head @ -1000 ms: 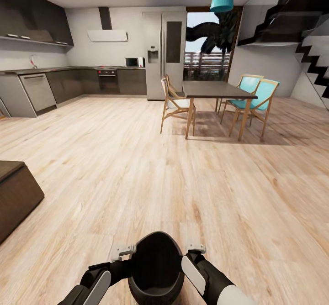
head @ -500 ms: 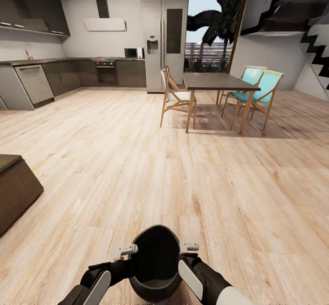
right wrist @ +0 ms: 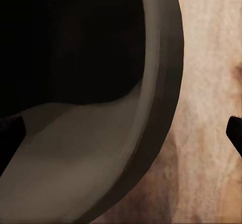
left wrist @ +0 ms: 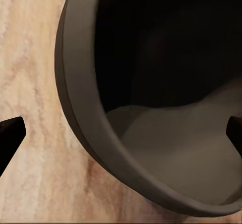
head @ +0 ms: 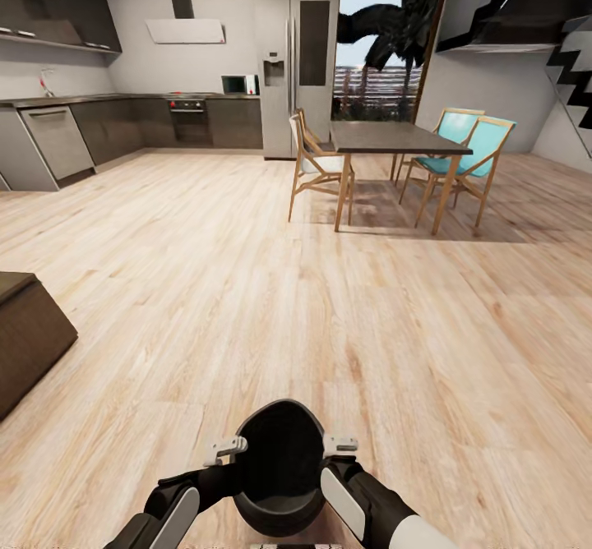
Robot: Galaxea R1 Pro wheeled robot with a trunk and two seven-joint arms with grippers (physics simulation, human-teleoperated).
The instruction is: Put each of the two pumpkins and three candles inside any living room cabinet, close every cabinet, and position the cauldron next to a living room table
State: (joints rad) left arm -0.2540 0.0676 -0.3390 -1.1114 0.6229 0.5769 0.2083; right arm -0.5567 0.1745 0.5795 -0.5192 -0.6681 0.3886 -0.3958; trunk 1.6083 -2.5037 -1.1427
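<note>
While both arms reach in from six o'clock, the cauldron (head: 279, 468) sits between the left gripper (head: 224, 450) and right gripper (head: 340, 445), standing on the wooden floor (head: 247, 302). Each gripper's fingers straddle the rim, spread, though actual contact is hard to confirm. The table (head: 396, 138) stands at one o'clock, well apart.

Open-plan home: kitchen counters (head: 123, 117), fridge (head: 296, 76), oven (head: 189, 122), dining table (head: 395, 138) with chairs (head: 456, 163), staircase (head: 567, 56), wood floor (head: 329, 302).
</note>
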